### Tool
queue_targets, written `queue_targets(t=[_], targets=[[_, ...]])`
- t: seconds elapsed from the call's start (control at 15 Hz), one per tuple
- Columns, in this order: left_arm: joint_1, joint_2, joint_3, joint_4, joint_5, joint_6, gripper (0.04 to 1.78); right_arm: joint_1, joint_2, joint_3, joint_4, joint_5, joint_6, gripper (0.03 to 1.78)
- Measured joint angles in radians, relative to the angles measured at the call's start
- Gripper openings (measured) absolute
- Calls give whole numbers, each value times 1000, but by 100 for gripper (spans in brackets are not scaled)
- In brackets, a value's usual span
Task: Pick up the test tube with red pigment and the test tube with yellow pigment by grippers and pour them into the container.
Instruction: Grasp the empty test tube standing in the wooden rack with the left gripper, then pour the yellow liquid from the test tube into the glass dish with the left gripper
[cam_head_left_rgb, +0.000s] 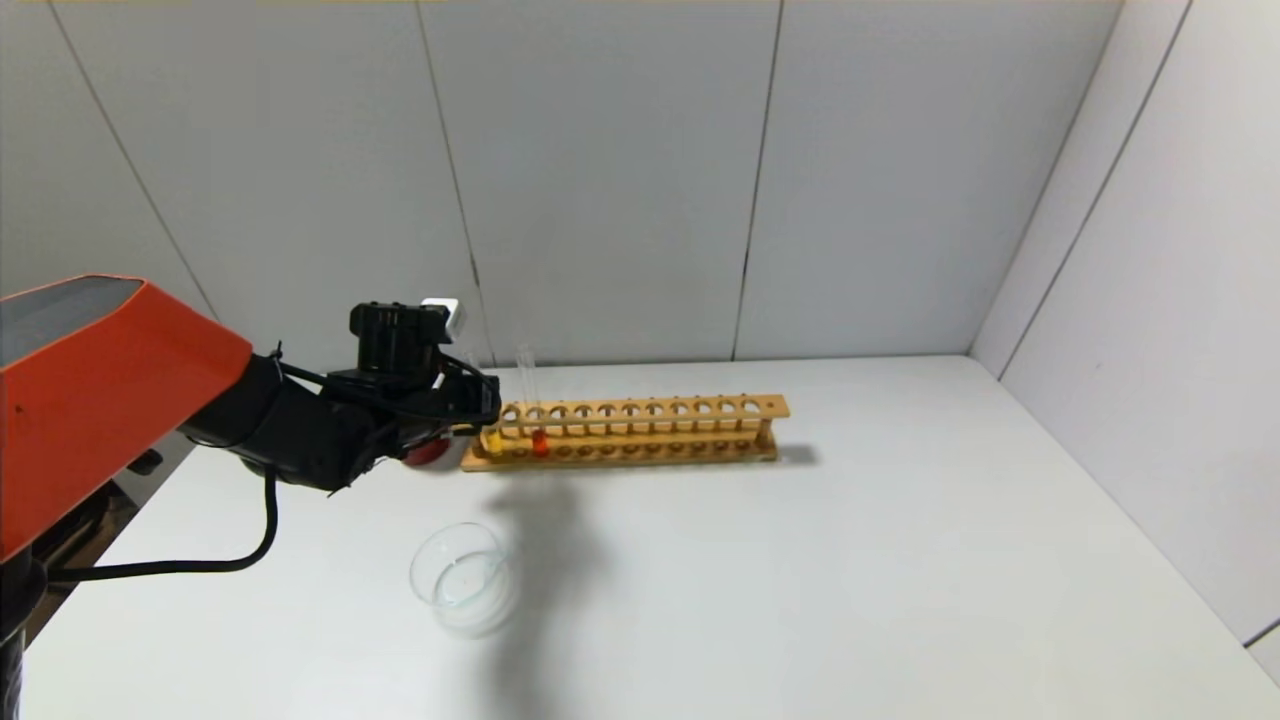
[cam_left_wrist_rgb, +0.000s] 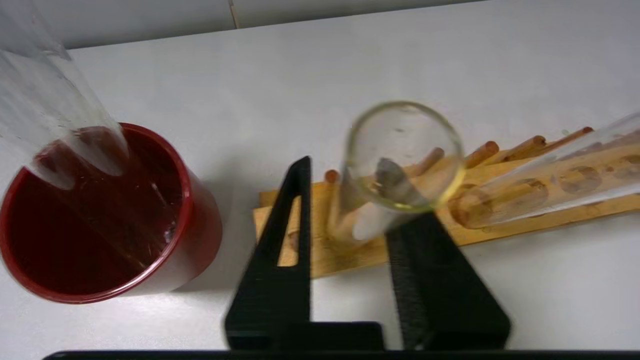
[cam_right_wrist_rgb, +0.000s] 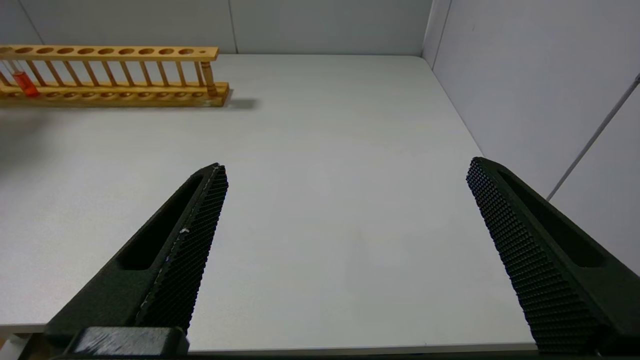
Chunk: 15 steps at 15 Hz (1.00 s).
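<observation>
Left pincer (cam_left_wrist_rgb: 350, 210) straddles yellow tube (cam_left_wrist_rgb: 400, 160) upper wall, apparently not clamped; thin, slick, fragile glass. Rack (cam_head_left_rgb: 640, 432) at 12 o'clock. Right pincer (cam_right_wrist_rgb: 345, 215) wide, idle.

Setting: laboratory-style test bench. Evidence: plain white table (cam_head_left_rgb: 900, 560) enclosed by grey panelled walls (cam_head_left_rgb: 620, 180); long wooden test-tube rack (cam_head_left_rgb: 640, 430) at the back holding glass tubes with coloured pigment; clear glass dish (cam_head_left_rgb: 462, 580) nearer; dark red cup (cam_left_wrist_rgb: 100, 220) beside the rack's left end.
</observation>
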<state>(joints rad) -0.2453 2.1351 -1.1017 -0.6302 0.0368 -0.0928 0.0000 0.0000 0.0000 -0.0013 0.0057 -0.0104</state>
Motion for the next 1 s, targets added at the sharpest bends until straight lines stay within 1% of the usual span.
queue_targets(t=[0.07, 0.13, 0.67, 0.8, 1.0], targets=[[-3, 3, -2, 0, 1, 0, 33, 0, 0, 0, 0, 0, 0, 175], [-6, 6, -2, -1, 1, 0, 32, 0, 0, 0, 0, 0, 0, 175], [-10, -22, -8, 10, 9, 5, 32, 0, 0, 0, 0, 0, 0, 175], [-10, -66, -18, 34, 10, 8, 32, 0, 0, 0, 0, 0, 0, 175], [-9, -151, -58, 115, 10, 8, 32, 1, 0, 0, 0, 0, 0, 175]])
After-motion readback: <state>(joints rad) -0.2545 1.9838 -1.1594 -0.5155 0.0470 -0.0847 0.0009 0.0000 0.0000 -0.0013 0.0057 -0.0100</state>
